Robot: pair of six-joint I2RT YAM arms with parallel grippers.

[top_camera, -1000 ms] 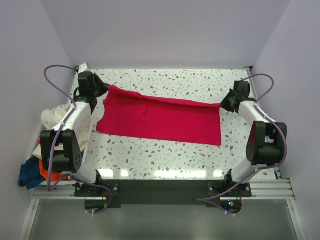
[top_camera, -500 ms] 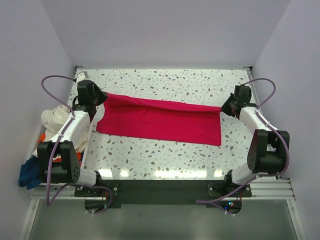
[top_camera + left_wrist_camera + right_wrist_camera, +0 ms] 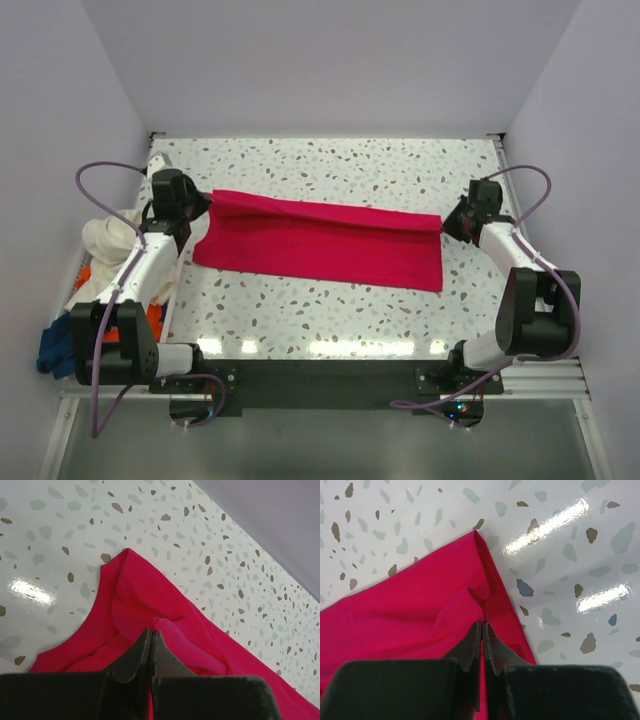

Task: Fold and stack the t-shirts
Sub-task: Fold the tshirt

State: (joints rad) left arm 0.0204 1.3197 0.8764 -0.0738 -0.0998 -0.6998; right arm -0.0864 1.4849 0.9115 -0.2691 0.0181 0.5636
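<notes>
- Left gripper (image 3: 151,632): jaws pinched together on a small ridge of the crimson red t-shirt (image 3: 320,240), at the shirt's far left corner.
- Right gripper (image 3: 482,625): jaws also pinched together, gripping the same shirt at its far right corner, where the cloth puckers at the tips.
- The red shirt lies as a long, flat band across the middle of the speckled table (image 3: 330,300), drawn taut along its far edge between the two grippers.
- Off the table's left edge, beside the left arm, is a crumpled heap: a cream white t-shirt (image 3: 105,235), an orange t-shirt (image 3: 153,318) and a dark blue t-shirt (image 3: 55,345), none of them folded.
- Progress, as a judgement: early. The red shirt appears partway through a lengthwise fold and is not yet compact. Three shirts wait, and no stack exists.
- No brand, label or readable writing shows on any shirt, arm or surface.
</notes>
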